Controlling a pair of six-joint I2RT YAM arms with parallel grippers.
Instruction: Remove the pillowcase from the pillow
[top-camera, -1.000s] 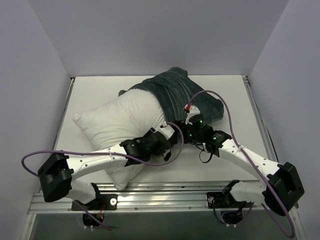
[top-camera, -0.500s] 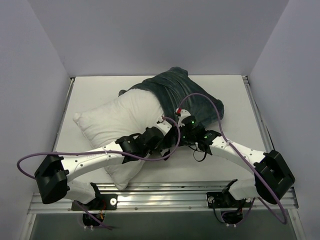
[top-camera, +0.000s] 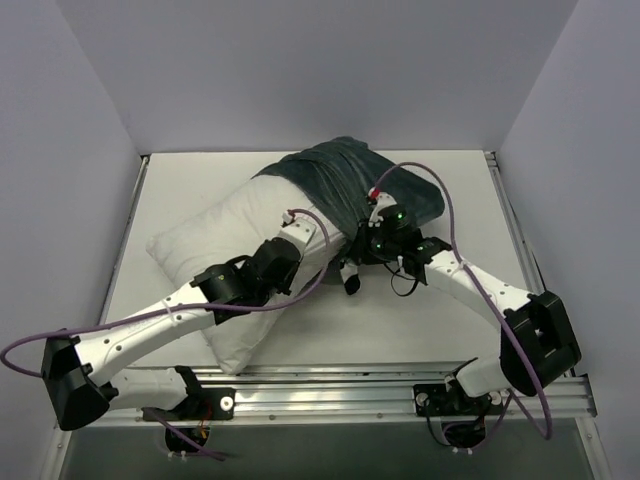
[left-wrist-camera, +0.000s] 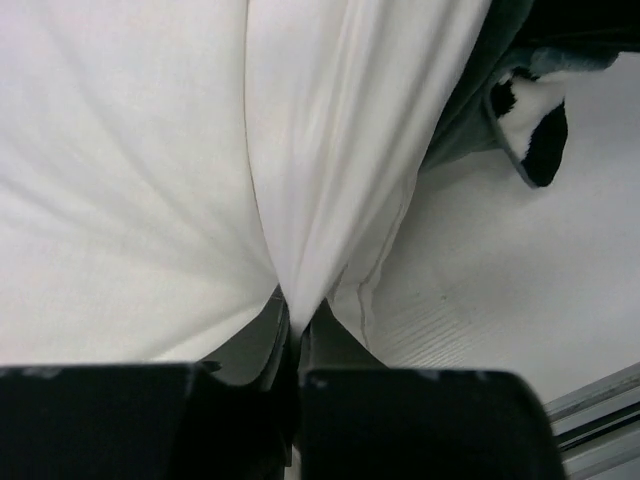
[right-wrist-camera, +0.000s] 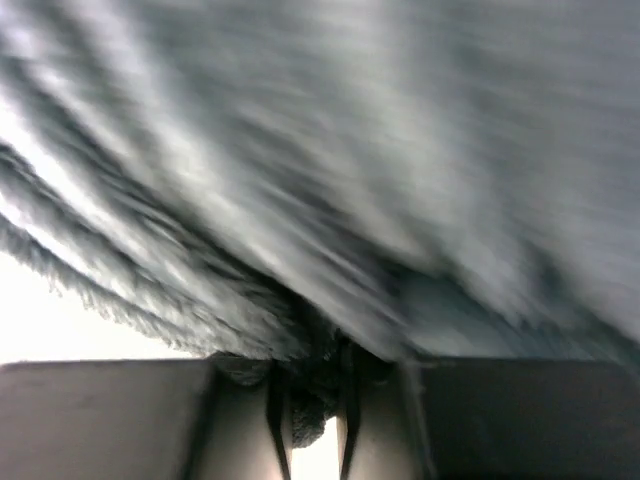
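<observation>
- You are looking at the pillow (top-camera: 215, 250) lying slantwise across the table (top-camera: 450, 325). Its bare white end is pointing toward the near left corner.
- The pillowcase (top-camera: 345, 180) is covering only the pillow's other end, bunched up near the middle of the table's far edge and spreading toward the right edge.
- The dark grey-teal plush face is showing on top. A small black-and-white striped flap (top-camera: 351, 281) is hanging down at the case's near rim, close to the table's centre.
- Your left gripper (left-wrist-camera: 293, 345) is reaching in from the near left. Its fingers are pressed together on a pinched fold of the white pillow fabric, right by the pillow's side seam.
- In the left wrist view, creases are fanning out from that pinch. The teal case with its striped flap is sitting just beyond, at the upper right.
- Your right gripper (right-wrist-camera: 310, 395) is coming in from the near right. Its fingers are clamped on a tuft of the dark plush pillowcase at the case's near edge.
- The right wrist view is blurring, so finer detail of that grip cannot be told.
- Both grippers are working close together, just beside where the case's rim is meeting the bare pillow.
</observation>
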